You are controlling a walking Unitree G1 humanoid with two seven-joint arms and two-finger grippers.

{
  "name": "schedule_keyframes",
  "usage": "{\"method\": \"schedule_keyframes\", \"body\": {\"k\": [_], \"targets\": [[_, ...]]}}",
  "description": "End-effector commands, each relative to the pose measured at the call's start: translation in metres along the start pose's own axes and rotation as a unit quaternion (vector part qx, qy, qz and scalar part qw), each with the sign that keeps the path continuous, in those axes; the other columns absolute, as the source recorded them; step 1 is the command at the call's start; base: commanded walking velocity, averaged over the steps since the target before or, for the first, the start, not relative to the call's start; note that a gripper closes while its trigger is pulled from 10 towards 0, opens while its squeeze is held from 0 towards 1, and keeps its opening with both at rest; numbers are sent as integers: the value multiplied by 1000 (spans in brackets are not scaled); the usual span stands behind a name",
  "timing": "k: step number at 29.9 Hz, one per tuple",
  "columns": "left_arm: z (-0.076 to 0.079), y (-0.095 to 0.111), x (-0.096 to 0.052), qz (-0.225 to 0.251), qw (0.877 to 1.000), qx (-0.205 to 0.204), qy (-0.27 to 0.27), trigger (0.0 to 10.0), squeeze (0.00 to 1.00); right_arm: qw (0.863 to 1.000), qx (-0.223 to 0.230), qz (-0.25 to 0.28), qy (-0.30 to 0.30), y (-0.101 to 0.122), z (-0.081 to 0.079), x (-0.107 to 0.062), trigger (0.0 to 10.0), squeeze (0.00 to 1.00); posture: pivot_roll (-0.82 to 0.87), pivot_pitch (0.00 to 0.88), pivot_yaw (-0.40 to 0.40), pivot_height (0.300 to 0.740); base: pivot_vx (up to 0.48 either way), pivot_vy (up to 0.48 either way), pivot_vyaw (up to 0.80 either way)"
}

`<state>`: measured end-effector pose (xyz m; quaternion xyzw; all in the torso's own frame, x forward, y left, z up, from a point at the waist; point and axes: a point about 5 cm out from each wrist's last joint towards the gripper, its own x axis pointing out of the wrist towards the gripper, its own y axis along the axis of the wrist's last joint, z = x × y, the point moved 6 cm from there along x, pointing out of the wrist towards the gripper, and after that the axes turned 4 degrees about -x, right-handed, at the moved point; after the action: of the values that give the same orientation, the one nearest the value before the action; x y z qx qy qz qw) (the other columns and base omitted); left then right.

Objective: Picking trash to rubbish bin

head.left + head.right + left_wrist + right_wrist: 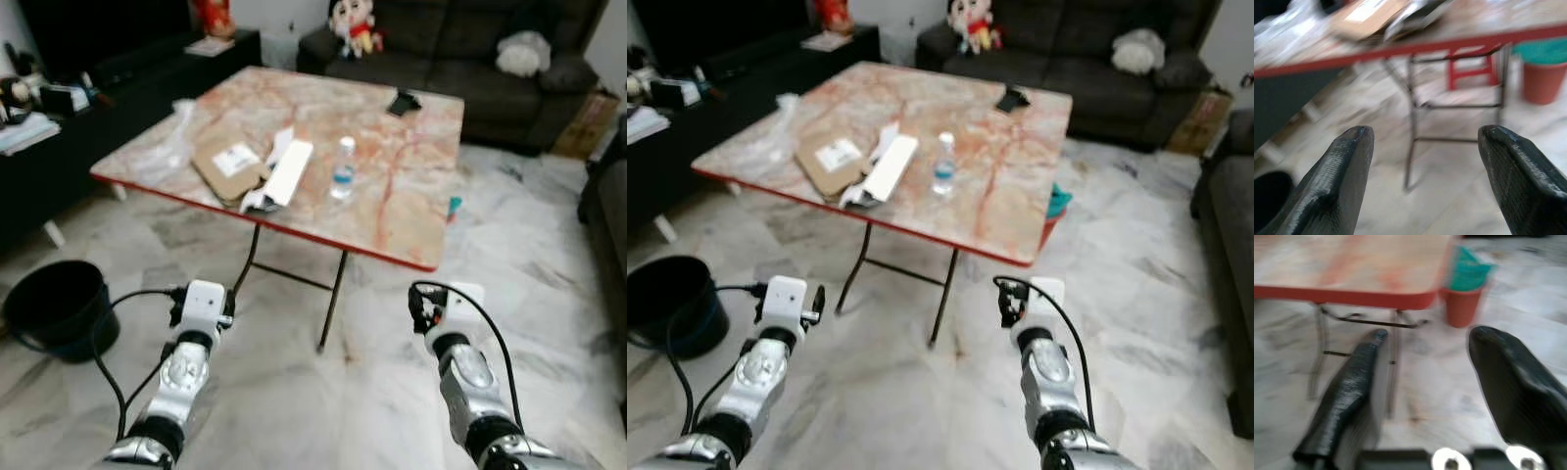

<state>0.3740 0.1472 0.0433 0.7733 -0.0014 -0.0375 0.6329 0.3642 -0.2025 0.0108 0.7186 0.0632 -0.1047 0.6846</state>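
Note:
A folding table (411,240) with a marble top and red rim stands ahead of me. On it lie a clear plastic bottle (342,168), upright, a brown cardboard mailer (229,166), a white box (289,172) and a crumpled clear plastic bag (167,147). A black bin (59,308) sits on the floor at my left. Both arms are held low in front of the table, short of its near edge. My left gripper (1422,134) is open and holds nothing. My right gripper (1425,335) is open too, with only floor between its fingers.
A dark sofa (470,49) with a plush doll (355,24) lines the back wall. A black low cabinet (88,108) runs along the left. An orange pot with a teal thing (1462,303) stands by the table's right corner. A small black object (403,102) lies at the table's far side.

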Motion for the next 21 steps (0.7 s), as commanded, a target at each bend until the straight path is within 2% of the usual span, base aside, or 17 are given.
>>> {"method": "schedule_keyframes", "body": {"k": [1, 5, 6, 10, 11, 14, 17, 21], "targets": [[-9, 21, 7, 40, 999, 25, 2, 10000, 0, 999, 5, 48, 9, 26, -9, 8, 10000, 0, 207, 0, -54, 740, 315, 0, 0], [-9, 34, 11, 62, 998, 32, 0, 10000, 0, 997, 7, 70, 11, 39, -12, 11, 10000, 0, 207, 0, -54, 740, 313, 0, 0], [-9, 47, 15, 82, 996, 34, 0, 10000, 0, 996, 8, 89, 16, 51, -16, 13, 10000, 0, 207, 0, -54, 740, 311, 0, 0], [-7, 62, 19, 105, 994, 34, -2, 10000, 0, 993, 11, 115, 25, 67, -22, 16, 10000, 0, 207, 0, -54, 740, 311, 0, 0], [-6, 71, 22, 117, 993, 35, -4, 10000, 0, 991, 12, 132, 29, 78, -24, 18, 10000, 0, 210, 0, -58, 740, 311, 0, 0], [-4, 78, 23, 127, 991, 34, -6, 10000, 0, 989, 13, 145, 31, 86, -26, 19, 10000, 0, 210, 0, -58, 740, 312, 0, 0], [-1, 92, 26, 146, 989, 33, -12, 10000, 0, 984, 17, 173, 35, 104, -30, 20, 10000, 0, 208, 0, -58, 740, 311, 0, 0], [0, 98, 26, 153, 988, 31, -12, 10000, 0, 982, 20, 182, 39, 111, -33, 21, 10000, 0, 208, 0, -58, 740, 313, 0, 0]]}}
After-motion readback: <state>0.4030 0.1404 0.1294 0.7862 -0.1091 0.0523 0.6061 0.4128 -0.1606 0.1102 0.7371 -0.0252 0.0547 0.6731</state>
